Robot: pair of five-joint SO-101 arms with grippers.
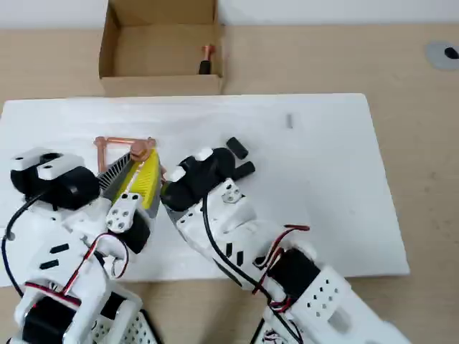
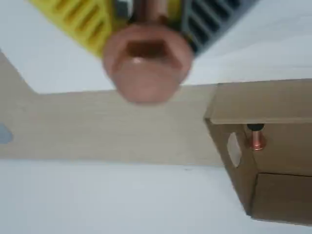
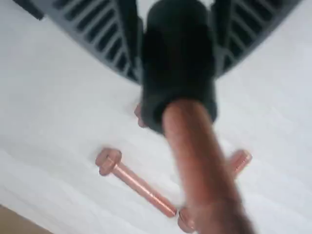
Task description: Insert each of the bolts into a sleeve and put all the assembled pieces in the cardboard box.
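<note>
Bolt [image 2: 146, 61] is clamped in the left gripper [image 2: 148, 14], and its shank meets the mouth of the black sleeve [image 3: 178, 73], which is clamped in the right gripper [image 3: 178, 44] above the white sheet [image 1: 323, 179]. Loose bolts [image 3: 134, 180] lie on the sheet. One assembled piece [image 1: 206, 59] lies in the box [image 1: 107, 50].

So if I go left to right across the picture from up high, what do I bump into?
Left tool → bolted piece in the box → loose sleeve → small grey mark → grey disc.
</note>
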